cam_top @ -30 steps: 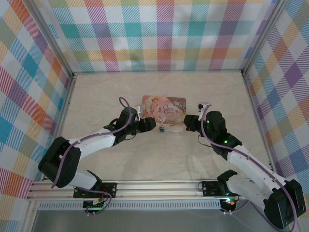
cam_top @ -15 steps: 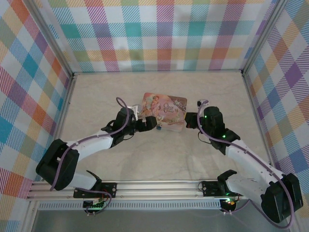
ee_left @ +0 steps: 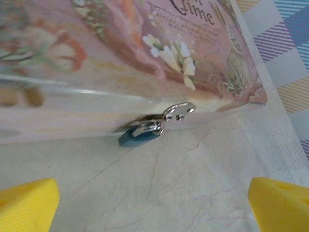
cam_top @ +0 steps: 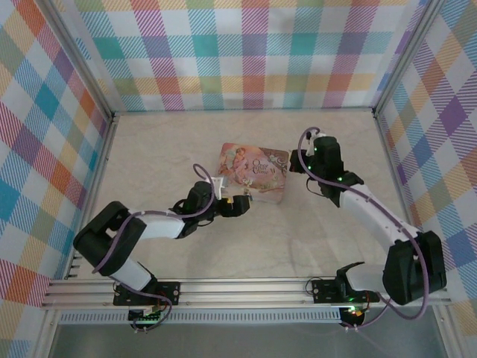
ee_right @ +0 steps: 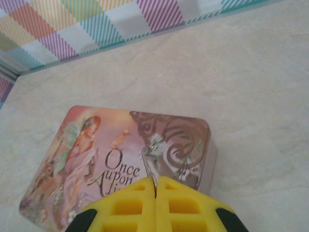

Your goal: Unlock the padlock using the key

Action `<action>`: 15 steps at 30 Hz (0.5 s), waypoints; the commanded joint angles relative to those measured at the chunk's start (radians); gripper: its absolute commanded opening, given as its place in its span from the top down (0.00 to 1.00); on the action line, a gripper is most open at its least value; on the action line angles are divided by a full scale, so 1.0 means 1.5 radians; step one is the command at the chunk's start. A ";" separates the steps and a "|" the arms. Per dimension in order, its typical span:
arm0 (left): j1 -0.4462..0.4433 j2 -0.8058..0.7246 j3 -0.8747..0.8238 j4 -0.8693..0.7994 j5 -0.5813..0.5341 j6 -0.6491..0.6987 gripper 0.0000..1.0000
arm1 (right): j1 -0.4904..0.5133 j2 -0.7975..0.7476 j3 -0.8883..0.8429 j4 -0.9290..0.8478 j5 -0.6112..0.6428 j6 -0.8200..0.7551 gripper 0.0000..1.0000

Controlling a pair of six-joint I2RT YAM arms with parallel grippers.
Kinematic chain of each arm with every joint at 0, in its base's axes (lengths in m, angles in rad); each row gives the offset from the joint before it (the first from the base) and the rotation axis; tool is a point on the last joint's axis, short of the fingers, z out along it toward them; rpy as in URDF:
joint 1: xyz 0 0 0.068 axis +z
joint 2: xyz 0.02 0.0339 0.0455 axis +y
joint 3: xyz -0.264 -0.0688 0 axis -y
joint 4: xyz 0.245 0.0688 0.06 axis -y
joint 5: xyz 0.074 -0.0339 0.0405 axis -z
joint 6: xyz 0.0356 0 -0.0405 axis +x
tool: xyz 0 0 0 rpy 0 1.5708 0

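- A flat pink picture-covered box (cam_top: 253, 173) lies near the table's centre, slightly toward one o'clock.
- A pale marbled table (cam_top: 164, 149) lies beneath it.
- Plaid walls (cam_top: 246, 52) stand at nine, twelve and three o'clock.

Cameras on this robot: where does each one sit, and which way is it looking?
Top external: above and behind the arms, looking down at the table and pink box; both arms, left claw and right claw show.
Left wrist: low over the table, facing the box's side and a small shiny metal bit; its open yellow fingertips show.
Right wrist: above the box, facing the checked wall; its shut yellow fingertips show.
All three see the pink box.
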 commanded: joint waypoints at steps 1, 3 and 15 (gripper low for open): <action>-0.012 0.049 0.012 0.124 0.022 0.026 0.00 | -0.010 0.034 0.033 0.010 0.005 -0.031 1.00; -0.013 0.077 0.009 0.174 0.022 0.031 0.00 | -0.017 0.054 0.039 0.016 0.007 -0.032 1.00; -0.031 0.151 0.028 0.264 0.024 0.108 0.00 | -0.044 0.144 0.035 0.070 0.036 -0.025 1.00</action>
